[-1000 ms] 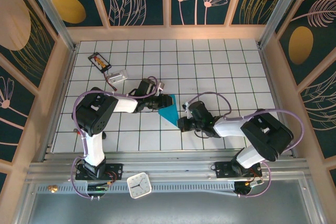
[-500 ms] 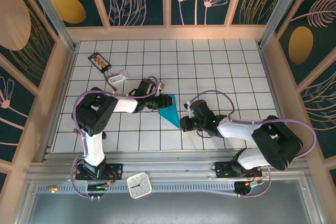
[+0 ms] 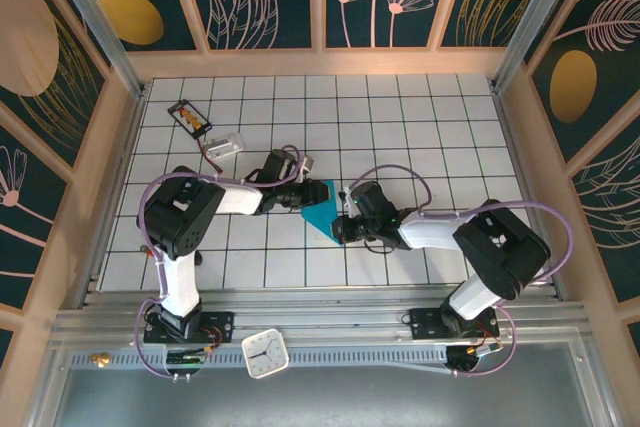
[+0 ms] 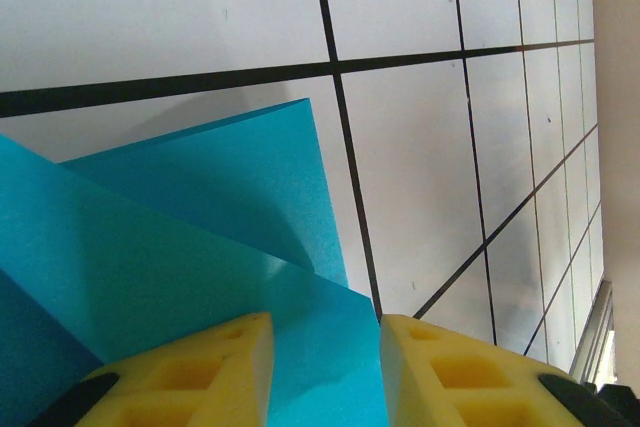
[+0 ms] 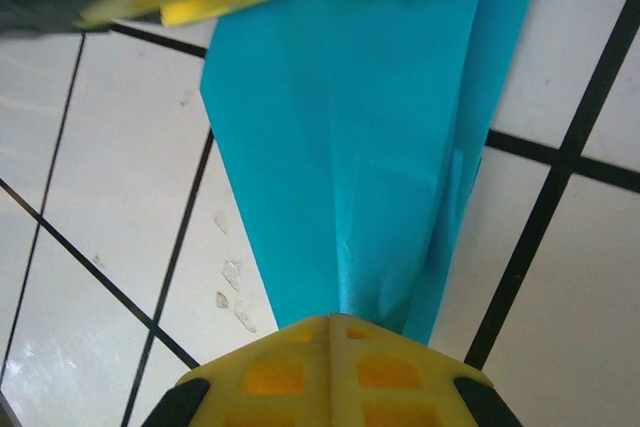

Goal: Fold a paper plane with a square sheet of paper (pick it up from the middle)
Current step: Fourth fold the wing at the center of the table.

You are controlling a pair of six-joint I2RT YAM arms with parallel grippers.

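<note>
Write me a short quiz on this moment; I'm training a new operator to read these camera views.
1. True or false: the right claw is shut on the teal paper's pointed end.
2. The left claw is: A shut tight; B open, paper showing in its gap; C clamped on a pen.
3. What dark item lies near the table's far left corner?
Key: 1 true; 2 B; 3 the black card with orange marks.

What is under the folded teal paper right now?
White tiled table; its black grid lines run beneath the edges of the folded teal paper. The covered patch is hidden. The right gripper is shut on the narrow end; the open left gripper straddles the wide end.
</note>
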